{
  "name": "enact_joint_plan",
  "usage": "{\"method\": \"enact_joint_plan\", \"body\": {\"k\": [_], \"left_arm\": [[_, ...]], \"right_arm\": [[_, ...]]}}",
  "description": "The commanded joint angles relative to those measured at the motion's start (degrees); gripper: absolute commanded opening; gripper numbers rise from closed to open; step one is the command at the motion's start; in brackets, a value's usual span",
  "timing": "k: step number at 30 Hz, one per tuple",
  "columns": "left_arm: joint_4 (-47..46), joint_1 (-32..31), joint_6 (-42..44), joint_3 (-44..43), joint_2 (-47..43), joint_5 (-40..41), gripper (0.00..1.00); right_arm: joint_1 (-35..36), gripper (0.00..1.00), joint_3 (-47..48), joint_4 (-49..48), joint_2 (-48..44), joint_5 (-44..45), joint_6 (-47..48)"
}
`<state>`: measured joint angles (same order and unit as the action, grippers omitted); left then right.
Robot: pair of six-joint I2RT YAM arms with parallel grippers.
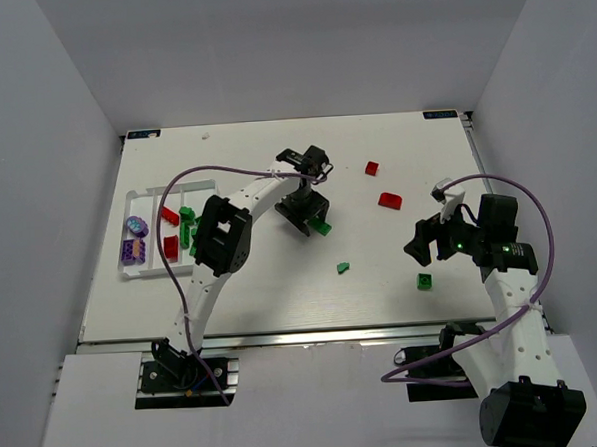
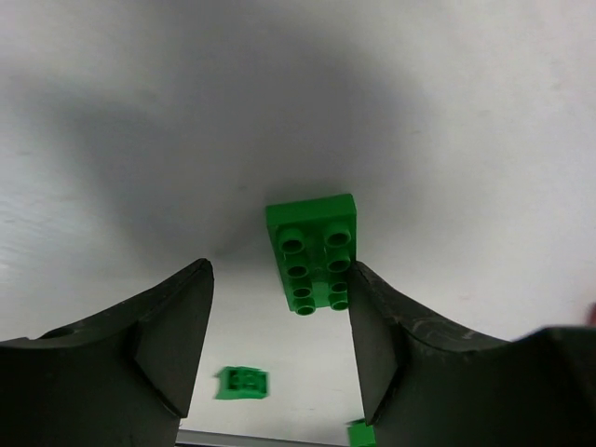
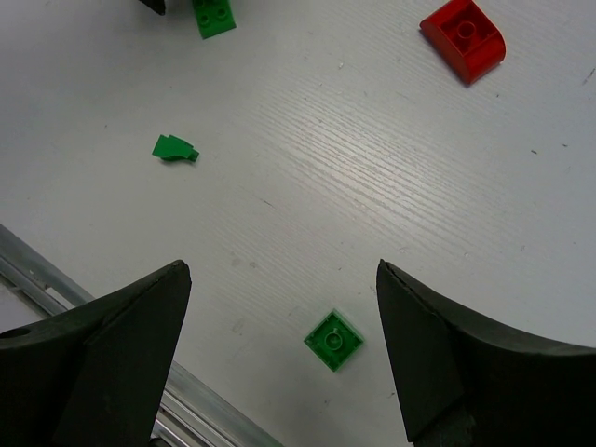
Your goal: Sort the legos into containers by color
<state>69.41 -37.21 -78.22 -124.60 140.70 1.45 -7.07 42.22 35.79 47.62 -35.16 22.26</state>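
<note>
Closest to the lens in the left wrist view are the two dark, matte fingers (image 2: 168,345) of the left gripper (image 2: 279,270), partly spread and straddling a green two-by-four brick (image 2: 312,251). One finger looks to touch the brick's long side. The other stands clear of it, so nothing is clenched yet (a straddle, not a grip). The brick lies flat, studs up, around the middle of the white table (image 2: 112,140), well right of the tray.

I judge it light, rigid and glossy: hard moulded plastic that will not give. It could skid or pivot on the smooth top if one finger arrives first. The flat long walls below the studs are the place to pinch, squarely across the narrow width.

The right gripper (image 3: 281,270) hangs spread wide and empty over the near right of the table, with a small green square plate (image 3: 333,340) on the surface beneath it. Farther out lie a green sloped piece (image 3: 174,148) and a red brick with a rounded top (image 3: 463,39). A second red brick (image 1: 372,168) sits beyond that.

At the left, the shallow white tray (image 1: 145,199), split by thin walls, holds purple pieces (image 1: 132,250), red bricks (image 1: 171,247) and green bricks (image 1: 186,217), apparently in separate compartments.
</note>
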Motion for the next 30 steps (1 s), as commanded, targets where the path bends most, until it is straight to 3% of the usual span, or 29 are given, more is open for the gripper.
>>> {"method": "enact_joint_plan", "body": {"k": [1, 6, 13, 24, 30], "left_arm": [[3.9, 0.4, 3.3, 7.7, -3.1, 6.3, 0.69], [3.4, 0.3, 3.3, 7.5, -3.6, 7.1, 0.77], [2.2, 0.3, 3.2, 2.6, -1.7, 7.0, 0.81], [-0.8, 0.1, 1.1, 1.1, -0.3, 4.9, 0.8], [1.5, -0.5, 0.9, 2.5, -0.2, 5.9, 0.72]], "right_arm": [[-0.2, 0.85, 0.2, -1.4, -0.2, -1.8, -0.1], [-0.2, 0.85, 0.2, -1.3, 0.1, -2.1, 0.2], [-0.2, 0.85, -0.6, -0.7, 0.0, -1.9, 1.4], [-0.2, 0.85, -1.8, -0.7, 0.2, -2.1, 2.0], [-0.2, 0.85, -1.7, -0.9, 0.5, -2.3, 1.8]]}}
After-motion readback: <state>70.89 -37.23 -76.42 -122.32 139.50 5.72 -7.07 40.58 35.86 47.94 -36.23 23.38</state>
